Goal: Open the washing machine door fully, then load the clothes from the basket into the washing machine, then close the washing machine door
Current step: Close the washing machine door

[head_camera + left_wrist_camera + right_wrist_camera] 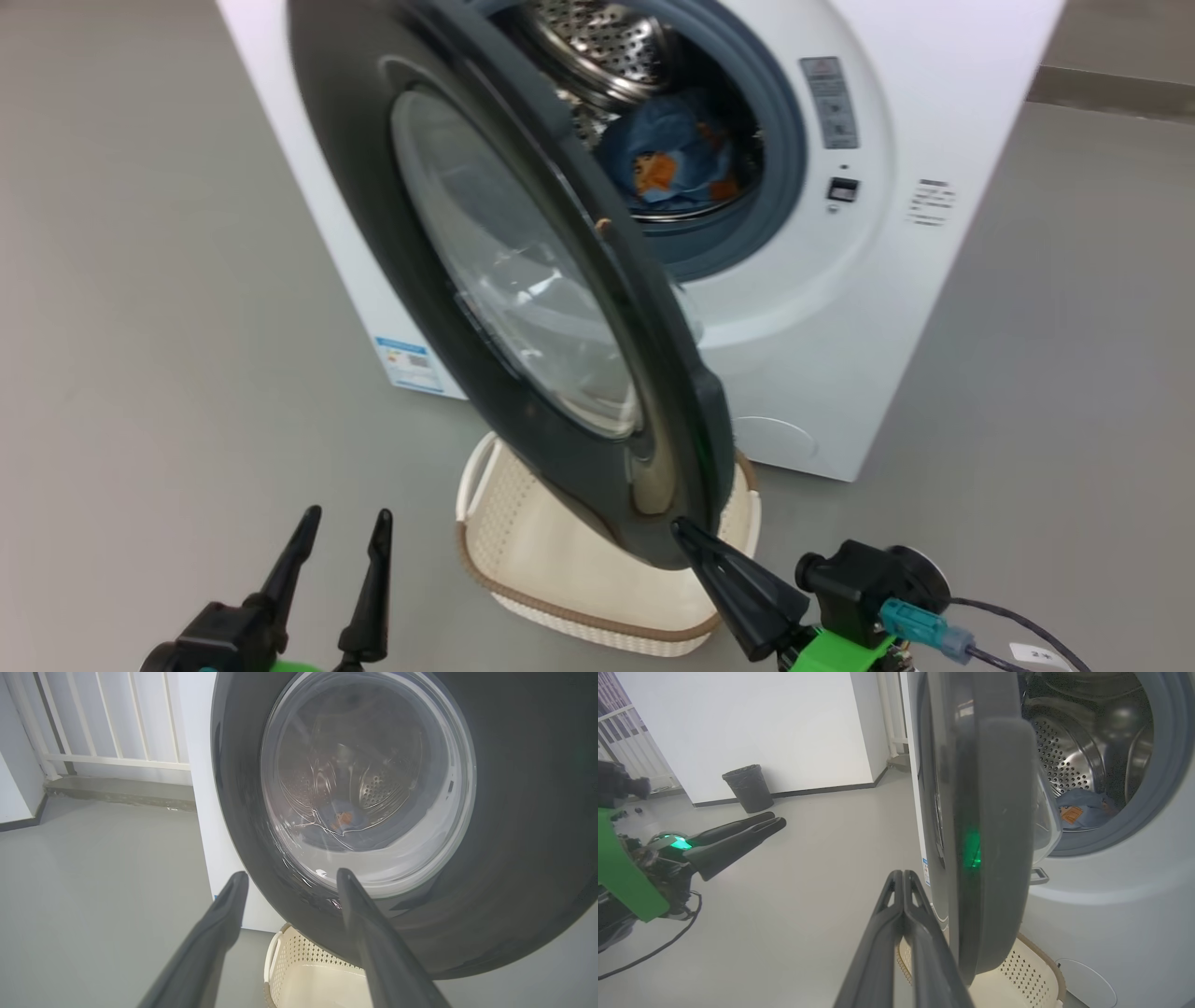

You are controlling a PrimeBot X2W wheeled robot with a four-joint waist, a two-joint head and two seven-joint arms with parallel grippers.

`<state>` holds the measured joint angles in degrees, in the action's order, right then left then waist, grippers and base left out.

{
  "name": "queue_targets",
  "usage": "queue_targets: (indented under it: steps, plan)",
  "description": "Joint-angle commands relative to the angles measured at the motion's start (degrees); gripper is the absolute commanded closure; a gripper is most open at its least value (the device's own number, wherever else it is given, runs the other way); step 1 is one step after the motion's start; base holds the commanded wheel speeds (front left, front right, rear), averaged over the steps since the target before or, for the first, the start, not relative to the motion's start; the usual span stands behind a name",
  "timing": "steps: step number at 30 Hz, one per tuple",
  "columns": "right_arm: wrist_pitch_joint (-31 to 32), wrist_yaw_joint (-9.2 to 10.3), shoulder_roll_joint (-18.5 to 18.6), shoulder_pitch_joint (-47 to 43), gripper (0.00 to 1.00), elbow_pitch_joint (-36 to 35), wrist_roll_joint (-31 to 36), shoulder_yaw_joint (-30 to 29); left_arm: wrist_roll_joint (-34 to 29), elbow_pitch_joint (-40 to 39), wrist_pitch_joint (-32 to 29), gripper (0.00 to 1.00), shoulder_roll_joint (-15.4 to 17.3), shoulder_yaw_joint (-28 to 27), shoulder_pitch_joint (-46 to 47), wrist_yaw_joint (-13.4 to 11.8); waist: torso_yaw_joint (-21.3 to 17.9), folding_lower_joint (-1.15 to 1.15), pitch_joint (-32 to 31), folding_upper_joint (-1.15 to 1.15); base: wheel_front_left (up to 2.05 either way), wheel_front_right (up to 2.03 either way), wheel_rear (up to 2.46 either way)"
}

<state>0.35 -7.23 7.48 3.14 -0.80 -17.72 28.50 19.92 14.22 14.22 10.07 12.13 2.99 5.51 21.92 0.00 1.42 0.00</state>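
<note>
- Right pincer (902,877): both fingers pressed flat together, holding nothing. The tip sits at the lower edge of the washing machine door (513,280), on its outer-face side. I cannot tell whether it touches.
- Left pincer (347,515): fingers spread wide, nothing between them. It hangs low over the floor (140,327), apart from the door and pointing towards the door's glass.
- Washing machine door: stands out from the cabinet at a partial angle, almost edge-on to my right wrist camera. The opening behind it is exposed.
- Basket (560,611): on the floor directly under the door's lower rim, just in front of the washing machine (840,327). The part of its interior I can see holds nothing. The door hides the rest.
- Clothes (677,154): a blue bundle with orange print, lying inside the steel drum (607,37), behind the grey-blue gasket (784,140).
- Waste bin (747,788): against the far wall, well apart from the work.
- Progress, my reading: the door is open and loading looks done. Shutting the door is left. The right pincer seems placed to push it home.
</note>
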Motion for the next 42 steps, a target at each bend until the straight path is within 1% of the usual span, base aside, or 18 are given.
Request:
queue_targets:
  steps: [1,7,13,23,27,36,42]
  plan:
    - [-0.7,-0.25,0.0,2.8,1.00,-0.8,-0.4,1.5,-0.6,-0.7,0.8,0.00,0.6,-1.5,2.7,0.3,2.5,0.00,0.4,0.00,0.00,0.00,0.00]
    - [-2.1,-0.25,-0.5,7.2,1.00,4.7,-2.1,1.4,0.3,0.4,0.8,0.00,-0.2,-1.2,3.9,0.7,4.3,0.00,0.9,0.00,0.00,0.00,0.00]
    - [-3.3,-0.25,-0.2,10.7,1.00,9.3,-2.7,1.1,0.3,0.5,0.8,0.00,-0.4,-1.4,4.3,0.9,4.6,0.00,1.3,0.00,0.00,0.00,0.00]
    - [-4.4,-0.25,0.7,13.7,1.00,13.0,-3.2,-0.1,0.1,0.7,0.8,0.00,-0.8,-1.6,4.6,1.1,4.6,0.00,1.8,0.00,0.00,0.00,0.00]
    - [-4.5,-0.25,1.3,14.8,1.00,14.4,-3.2,-1.5,-0.1,0.7,0.8,0.00,-1.1,-1.7,4.8,1.2,4.7,0.00,2.3,0.00,0.00,0.00,0.00]
    - [-4.3,-0.25,3.6,21.3,1.00,18.4,-3.2,-5.3,-0.4,0.4,0.8,0.00,-2.9,-1.6,6.0,1.5,4.6,0.00,6.1,0.00,0.00,0.00,0.00]
    - [-4.5,-0.25,5.2,28.1,1.00,22.4,-5.0,-5.2,-0.6,-0.1,0.8,0.00,-4.5,-1.6,7.4,1.7,4.9,0.00,9.7,0.00,0.00,0.00,0.00]
